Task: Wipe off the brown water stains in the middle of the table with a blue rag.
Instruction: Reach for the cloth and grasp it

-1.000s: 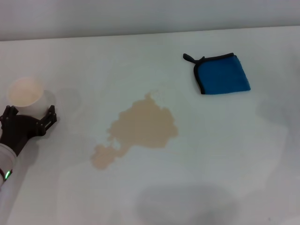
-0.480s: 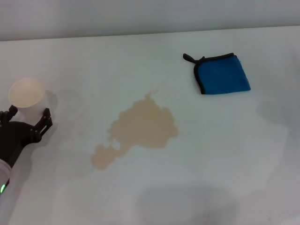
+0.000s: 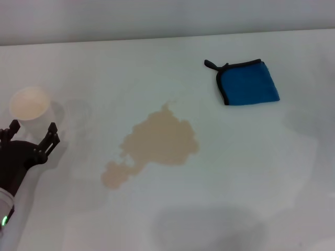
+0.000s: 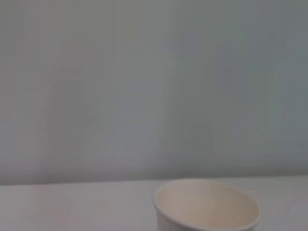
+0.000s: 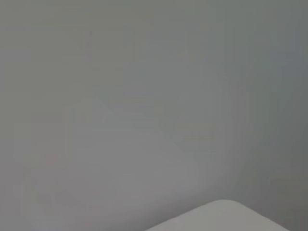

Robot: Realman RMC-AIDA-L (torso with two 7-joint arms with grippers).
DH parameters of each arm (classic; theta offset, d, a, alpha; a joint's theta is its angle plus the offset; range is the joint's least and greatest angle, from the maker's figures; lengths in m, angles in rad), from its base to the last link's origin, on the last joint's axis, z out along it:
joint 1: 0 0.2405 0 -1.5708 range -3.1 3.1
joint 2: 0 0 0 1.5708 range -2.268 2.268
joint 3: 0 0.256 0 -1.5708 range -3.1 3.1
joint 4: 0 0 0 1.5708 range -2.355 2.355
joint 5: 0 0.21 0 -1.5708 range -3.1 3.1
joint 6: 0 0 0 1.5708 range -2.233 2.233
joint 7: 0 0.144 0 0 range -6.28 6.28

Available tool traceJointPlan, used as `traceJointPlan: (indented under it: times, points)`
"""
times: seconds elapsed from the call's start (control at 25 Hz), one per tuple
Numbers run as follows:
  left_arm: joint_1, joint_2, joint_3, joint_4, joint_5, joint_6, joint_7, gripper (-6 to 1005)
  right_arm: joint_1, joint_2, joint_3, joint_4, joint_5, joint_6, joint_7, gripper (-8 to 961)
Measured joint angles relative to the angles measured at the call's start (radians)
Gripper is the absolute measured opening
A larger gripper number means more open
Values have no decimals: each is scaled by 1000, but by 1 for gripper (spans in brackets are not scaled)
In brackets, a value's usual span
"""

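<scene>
At head view's left edge: left arm partly cropped; left gripper (image 3: 31, 133) spread wide, empty, near paper cup (image 3: 29, 103); right gripper unseen.

Left gripper (image 3: 30, 130) has drawn back from the white paper cup (image 3: 30, 103): a second ago its two fingers flanked the cup's lower wall; now the fingertips sit short of it, spread apart, with a strip of table (image 3: 172, 57) showing between. The cup stands upright just beyond the tips, free of them. The arm's green light has slid lower, toward the robot.
</scene>
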Motion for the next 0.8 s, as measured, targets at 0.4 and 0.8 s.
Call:
traceJointPlan:
  times: [0.4, 0.8]
  points:
    - [87, 3, -1, 53, -7, 164, -71, 896, -11, 3, -80, -19, -1, -41, 5, 814]
    - [160, 5, -3, 37, -20, 350, -236, 892, -11, -16, -287, -99, -2, -38, 204, 812]
